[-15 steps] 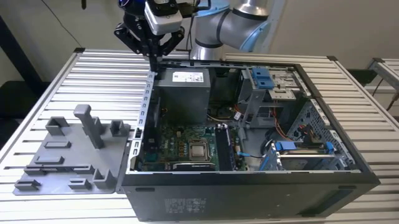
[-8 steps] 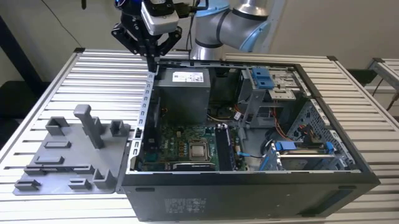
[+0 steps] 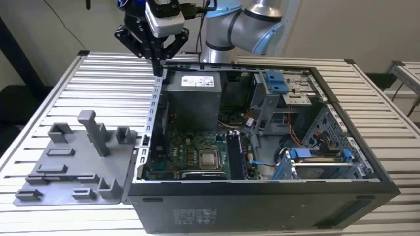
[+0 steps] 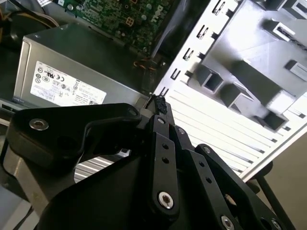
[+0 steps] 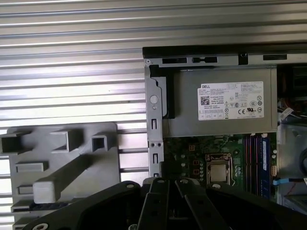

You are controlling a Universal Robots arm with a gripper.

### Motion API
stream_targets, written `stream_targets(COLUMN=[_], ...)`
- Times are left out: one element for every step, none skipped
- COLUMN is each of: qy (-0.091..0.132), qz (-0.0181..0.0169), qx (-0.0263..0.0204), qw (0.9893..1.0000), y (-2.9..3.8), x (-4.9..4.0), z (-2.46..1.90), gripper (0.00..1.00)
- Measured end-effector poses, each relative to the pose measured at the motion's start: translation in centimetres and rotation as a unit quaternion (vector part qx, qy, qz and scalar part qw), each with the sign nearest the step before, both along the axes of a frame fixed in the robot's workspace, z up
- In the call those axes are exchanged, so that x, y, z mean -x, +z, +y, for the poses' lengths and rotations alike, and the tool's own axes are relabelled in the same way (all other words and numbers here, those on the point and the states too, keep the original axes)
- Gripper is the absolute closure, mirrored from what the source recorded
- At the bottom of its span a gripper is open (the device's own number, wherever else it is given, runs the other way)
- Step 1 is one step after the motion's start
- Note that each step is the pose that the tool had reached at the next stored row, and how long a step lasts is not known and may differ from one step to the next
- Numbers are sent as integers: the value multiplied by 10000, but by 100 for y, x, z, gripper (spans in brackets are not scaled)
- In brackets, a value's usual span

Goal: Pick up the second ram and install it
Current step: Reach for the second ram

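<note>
The gripper [image 3: 158,66] hangs over the far corner of the open computer case [image 3: 262,214], on the exterior view's left. Its jaws are drawn together with nothing between them. The second ram [image 5: 43,206] appears to be the dark strip lying flat in 1 slot of the grey fixture [image 5: 98,175], well apart from the gripper.

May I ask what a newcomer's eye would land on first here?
The open computer case sits on the slatted table, green motherboard and grey power supply exposed. The black gripper hangs over its far corner by the power supply; a grey fixture with upright posts lies at the exterior view's left.
</note>
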State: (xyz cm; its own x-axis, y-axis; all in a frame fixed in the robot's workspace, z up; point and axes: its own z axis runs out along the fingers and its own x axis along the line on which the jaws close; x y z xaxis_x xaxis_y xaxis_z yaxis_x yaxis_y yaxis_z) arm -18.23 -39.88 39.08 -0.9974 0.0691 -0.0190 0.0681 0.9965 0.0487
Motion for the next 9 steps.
stream_targets(qy=[0,0,0,0,0,0,0,0,0], qz=[0,0,0,0,0,0,1,1,0], qx=[0,0,0,0,0,0,0,1,0], qw=[10000,10000,10000,10000,10000,10000,10000,10000,10000], y=[-1,-2,-3,-4,-4,-4,-4,-4,-5], x=[4,9,14,19,25,31,39,50,64], z=[0,0,0,0,0,0,0,0,0], gripper=[89,89,89,89,89,89,89,89,89])
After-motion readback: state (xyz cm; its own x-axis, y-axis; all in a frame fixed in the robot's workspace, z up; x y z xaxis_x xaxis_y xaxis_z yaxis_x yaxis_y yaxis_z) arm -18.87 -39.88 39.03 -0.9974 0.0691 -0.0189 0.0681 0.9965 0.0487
